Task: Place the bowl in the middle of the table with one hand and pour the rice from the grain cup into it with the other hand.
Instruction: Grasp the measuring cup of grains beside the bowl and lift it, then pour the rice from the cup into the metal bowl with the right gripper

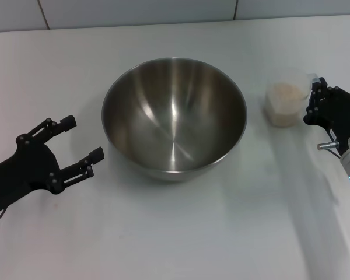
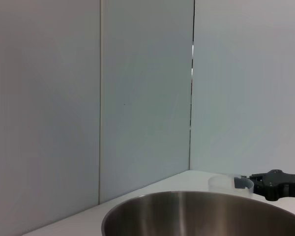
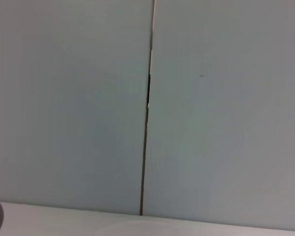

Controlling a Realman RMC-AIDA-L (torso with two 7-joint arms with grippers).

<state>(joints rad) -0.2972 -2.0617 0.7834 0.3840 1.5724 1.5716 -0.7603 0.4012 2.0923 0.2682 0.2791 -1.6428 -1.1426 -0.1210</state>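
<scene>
Bowl (image 1: 174, 118) sits mid-surface (image 1: 181, 233), upright. Left claw (image 1: 81, 144) rests just left of it, fingers spread, holding nothing. Right claw (image 1: 315, 100) touches the rice-filled cup (image 1: 285, 104) right of the bowl; its grip is closed on the cup.

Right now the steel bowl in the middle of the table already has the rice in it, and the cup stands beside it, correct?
Not quite. In the head view the bowl is empty; the rice is in the grain cup beside it.
</scene>
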